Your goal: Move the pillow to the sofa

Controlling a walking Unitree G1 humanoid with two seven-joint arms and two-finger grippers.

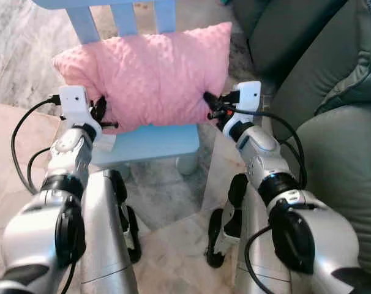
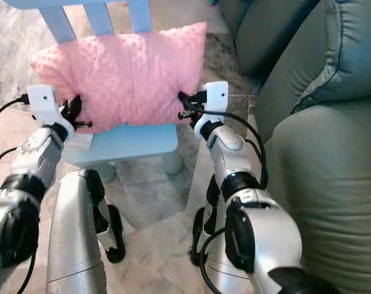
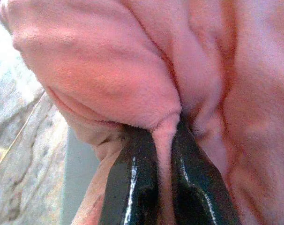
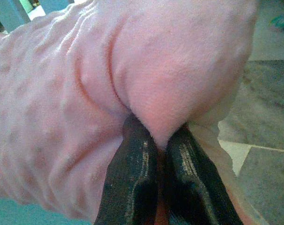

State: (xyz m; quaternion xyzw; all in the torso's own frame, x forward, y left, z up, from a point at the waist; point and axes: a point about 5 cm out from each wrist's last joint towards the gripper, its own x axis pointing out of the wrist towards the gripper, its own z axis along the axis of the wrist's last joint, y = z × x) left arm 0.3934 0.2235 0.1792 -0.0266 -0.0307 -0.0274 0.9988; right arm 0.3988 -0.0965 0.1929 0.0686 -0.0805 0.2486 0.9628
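A pink dotted pillow point(image 1: 149, 73) leans against the back of a light blue chair point(image 1: 155, 141), resting on its seat. My left gripper point(image 1: 103, 116) is shut on the pillow's lower left corner; in the left wrist view its black fingers point(image 3: 132, 187) pinch a fold of pink fabric point(image 3: 165, 136). At the pillow's lower right edge my right gripper point(image 1: 209, 105) is shut on another fold, with its fingers point(image 4: 137, 183) squeezing the fabric point(image 4: 156, 126). The grey-green sofa point(image 1: 338, 159) stands to the right.
The chair's blue slatted back point(image 1: 130, 15) rises behind the pillow. Marble-patterned floor point(image 1: 167, 196) lies below, between my legs and the chair. The sofa's armrest and cushions point(image 2: 332, 165) sit close beside my right arm.
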